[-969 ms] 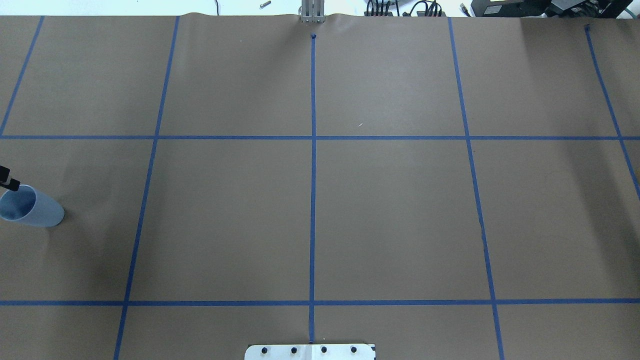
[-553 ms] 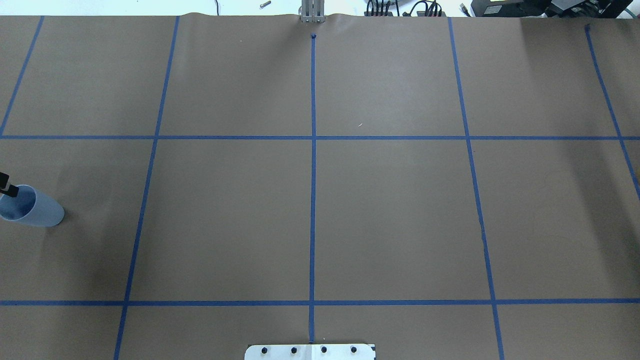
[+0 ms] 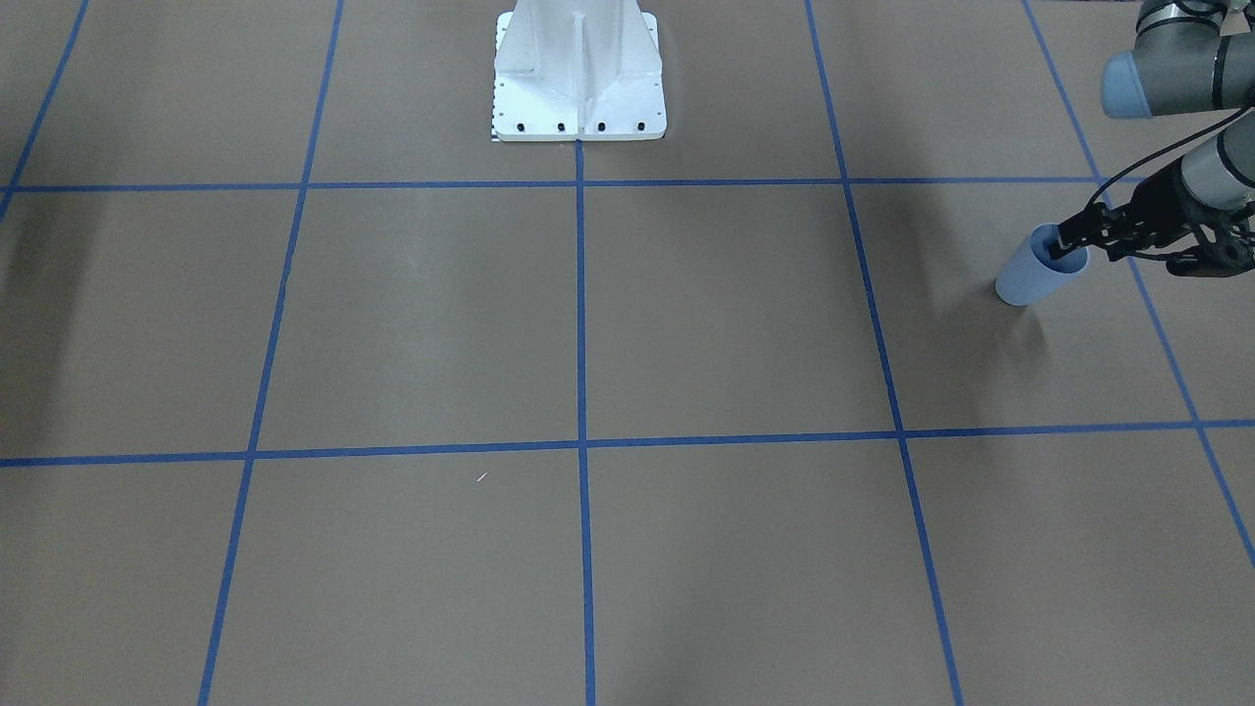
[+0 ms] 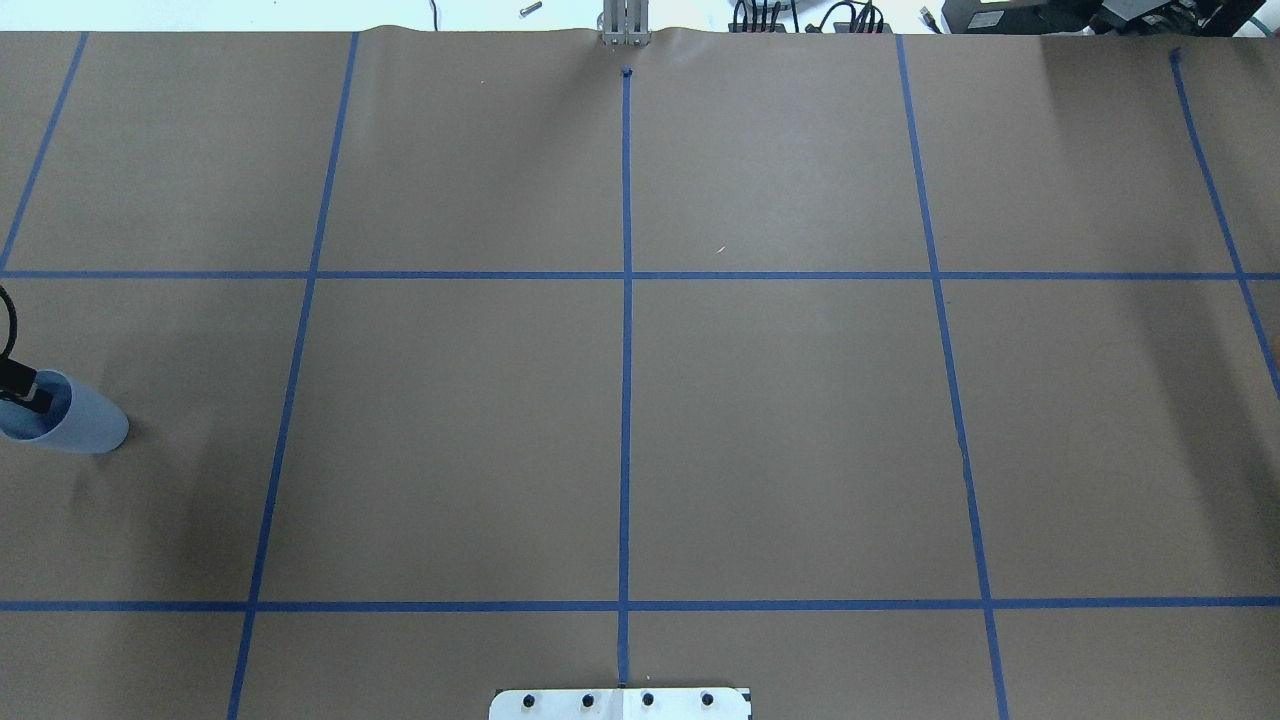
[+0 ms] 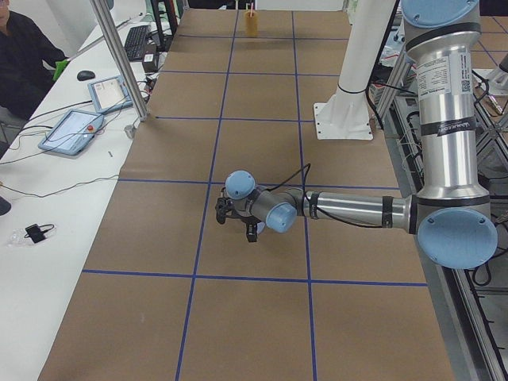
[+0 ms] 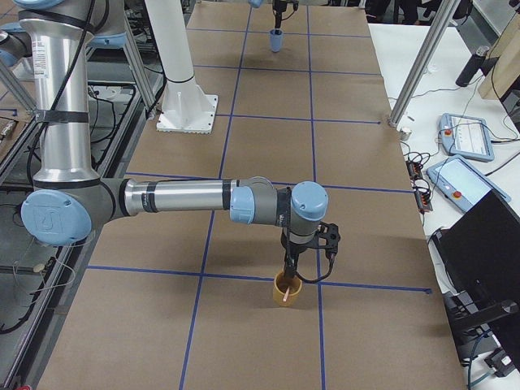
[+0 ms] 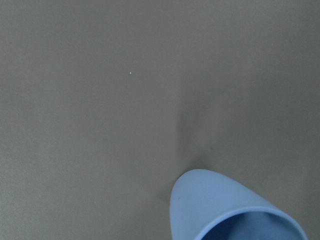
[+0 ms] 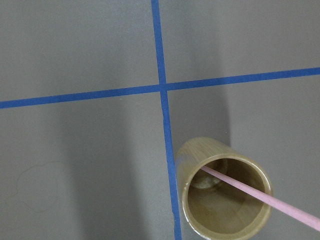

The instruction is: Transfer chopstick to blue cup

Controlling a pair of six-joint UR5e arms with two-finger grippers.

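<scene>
The chopstick is a thin pink stick. It stands slanted in a tan wooden cup, with its low end on the cup's floor and its upper part leaning out over the rim toward the right wrist camera. The wooden cup stands upright at the robot's right end of the brown paper surface. It is partly on a strip of blue tape, near a crossing of two strips.

The right tool hangs straight above that cup, pointing down. The stick runs up toward it, but I cannot tell from these views whether its fingers are wide, narrow or closed on the stick.

The blue cup stands upright, well apart at the opposite end of the surface, close to the left edge of the overhead view. Only its wall, rim and a dark strip of its inside show in the left wrist view, and no stick is seen in it.

The left tool points almost straight down, with its dark fingertips at the cup's mouth, just over the rim. I cannot tell how far apart its fingers are, or whether they hold anything.

The robot's white base plate sits at the middle of the near side.
</scene>
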